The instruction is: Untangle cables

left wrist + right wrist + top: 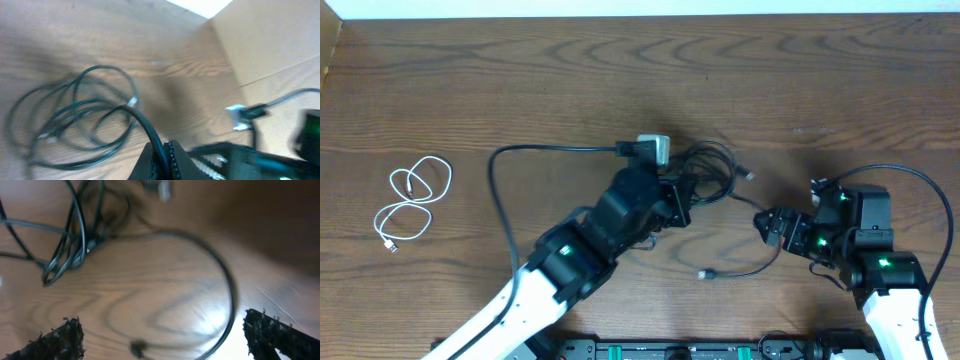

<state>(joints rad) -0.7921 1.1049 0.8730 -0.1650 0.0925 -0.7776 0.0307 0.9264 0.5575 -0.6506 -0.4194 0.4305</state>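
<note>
While left pincer (165, 151) grips black cable (142, 120), white cable (412, 200) lies well apart.

Your two arms: white links, black wrists.
Your left arm (520, 295) and right arm (898, 322) each run from a white shell into black joint housings dotted with small green lights (563, 250). A thick black harness cable (560, 148) loops off the left one to a silver camera block (656, 148); another arcs round the right. Your left gripper (164, 150) has black fingers (176, 157) with ribbed edges; your right gripper (162, 335) wears coarse, rough black pads (55, 340).
</note>
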